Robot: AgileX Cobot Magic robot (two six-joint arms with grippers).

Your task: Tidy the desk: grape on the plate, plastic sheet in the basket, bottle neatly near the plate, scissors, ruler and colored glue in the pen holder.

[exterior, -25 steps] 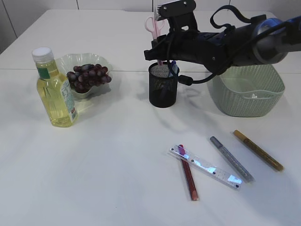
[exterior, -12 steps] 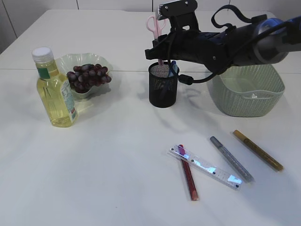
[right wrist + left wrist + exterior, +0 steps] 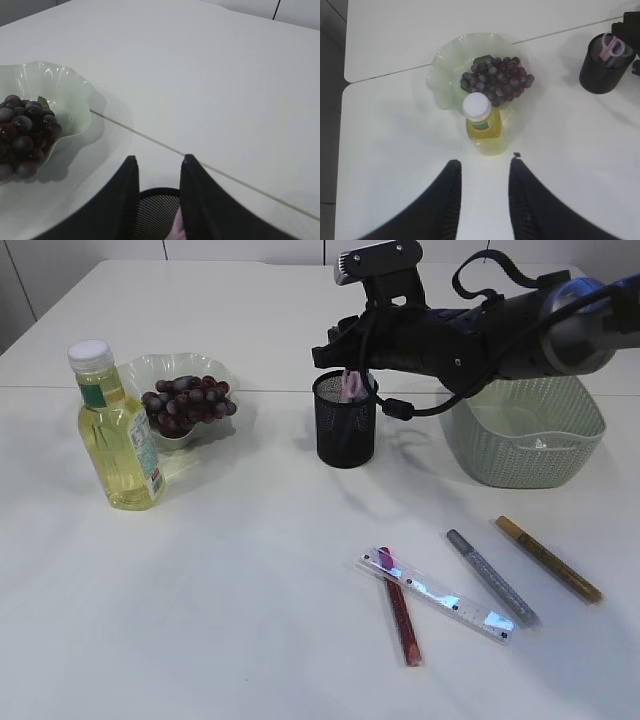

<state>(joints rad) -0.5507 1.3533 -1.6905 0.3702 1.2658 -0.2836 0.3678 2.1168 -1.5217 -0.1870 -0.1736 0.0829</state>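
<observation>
Exterior view, right fingers [image 3: 345,358] parted, empty, over pen holder [image 3: 345,430], basket [image 3: 525,440] behind, left fingers [image 3: 470,200] parted, empty

Beside the matt black right gripper [image 3: 345,358], a black metal-mesh pen holder [image 3: 345,420] holds pink plastic-handled scissors [image 3: 352,386]. Away from it, dull-skinned grapes [image 3: 187,403] fill a glossy translucent plate [image 3: 150,370] by a clear plastic bottle [image 3: 115,430]. A woven-look basket [image 3: 525,435], probably plastic, sits matt; a clear shiny ruler [image 3: 437,595] glints on the smooth white table [image 3: 230,620].
</observation>
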